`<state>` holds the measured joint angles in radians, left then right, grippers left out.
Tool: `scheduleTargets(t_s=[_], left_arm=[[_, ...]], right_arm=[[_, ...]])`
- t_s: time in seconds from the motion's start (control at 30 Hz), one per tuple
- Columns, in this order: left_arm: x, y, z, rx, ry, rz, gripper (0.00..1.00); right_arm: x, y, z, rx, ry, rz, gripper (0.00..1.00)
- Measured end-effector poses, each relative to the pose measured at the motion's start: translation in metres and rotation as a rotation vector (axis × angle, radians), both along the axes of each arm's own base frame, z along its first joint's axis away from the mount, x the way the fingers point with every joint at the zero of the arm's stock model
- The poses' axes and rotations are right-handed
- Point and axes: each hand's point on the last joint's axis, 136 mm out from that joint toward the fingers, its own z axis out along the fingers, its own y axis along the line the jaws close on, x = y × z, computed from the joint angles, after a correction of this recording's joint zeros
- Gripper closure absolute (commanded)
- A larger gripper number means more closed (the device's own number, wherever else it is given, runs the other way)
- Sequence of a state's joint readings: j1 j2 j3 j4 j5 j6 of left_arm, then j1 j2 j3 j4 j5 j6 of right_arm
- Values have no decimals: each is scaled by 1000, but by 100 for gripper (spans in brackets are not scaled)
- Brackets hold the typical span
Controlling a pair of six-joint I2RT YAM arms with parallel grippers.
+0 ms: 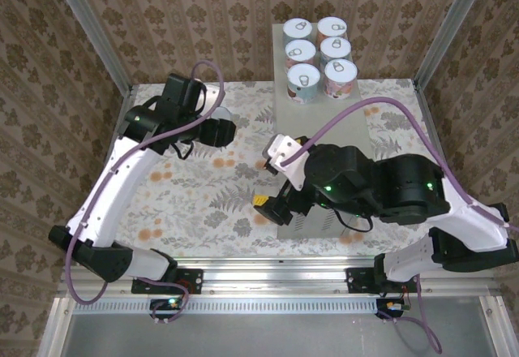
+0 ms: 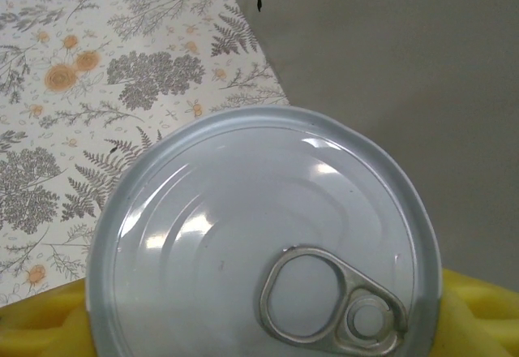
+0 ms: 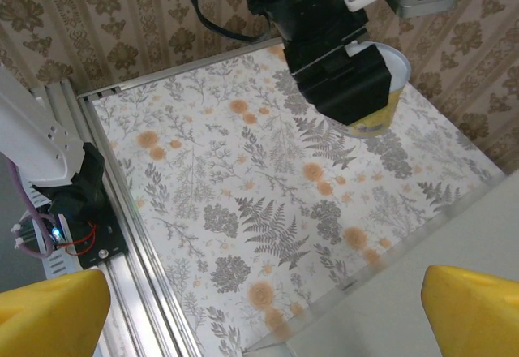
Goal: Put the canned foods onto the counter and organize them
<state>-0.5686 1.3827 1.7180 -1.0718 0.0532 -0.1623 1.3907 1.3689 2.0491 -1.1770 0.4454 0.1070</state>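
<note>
- The right gripper (image 3: 261, 312) hung at the near end of the grey surface (image 1: 312, 118), over its left edge. Its yellow fingertips (image 3: 49, 316) were spread wide with nothing between them.
- To the left of the grey surface lay the floral mat (image 1: 211, 195), which ran along the whole of its left side.
- The left gripper (image 1: 220, 128) reached in over the floral mat, just left of the grey surface and about halfway along it. It was clamped on a yellow-labelled tin (image 2: 268, 235).
- The yellow-labelled tin stood upright in that grip, its silvery pull-tab lid facing up. It was held beside the grey surface's left edge and not on top of it. Its base did not touch the floral mat.
- Six tins (image 1: 318, 53) stood at the far end of the grey surface, upright with their lids up. They were packed in two rows of three, each touching or nearly touching its neighbours.
- Only the two nearest tins of that block showed their labels, one teal on the left and one pinkish on the right. Both grippers were well apart from the block.
</note>
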Motion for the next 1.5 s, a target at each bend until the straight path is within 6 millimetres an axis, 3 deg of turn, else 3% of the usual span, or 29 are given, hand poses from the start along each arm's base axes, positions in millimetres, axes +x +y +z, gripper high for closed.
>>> scheduleTargets(t_s=[0.93, 1.5], left_arm=[[-57, -48, 72, -62, -113, -207, 35], [-87, -92, 85, -27, -136, -344, 35]], right_arm=[[-8, -62, 39, 111, -73, -43, 0], [-8, -90, 39, 111, -82, -66, 0]])
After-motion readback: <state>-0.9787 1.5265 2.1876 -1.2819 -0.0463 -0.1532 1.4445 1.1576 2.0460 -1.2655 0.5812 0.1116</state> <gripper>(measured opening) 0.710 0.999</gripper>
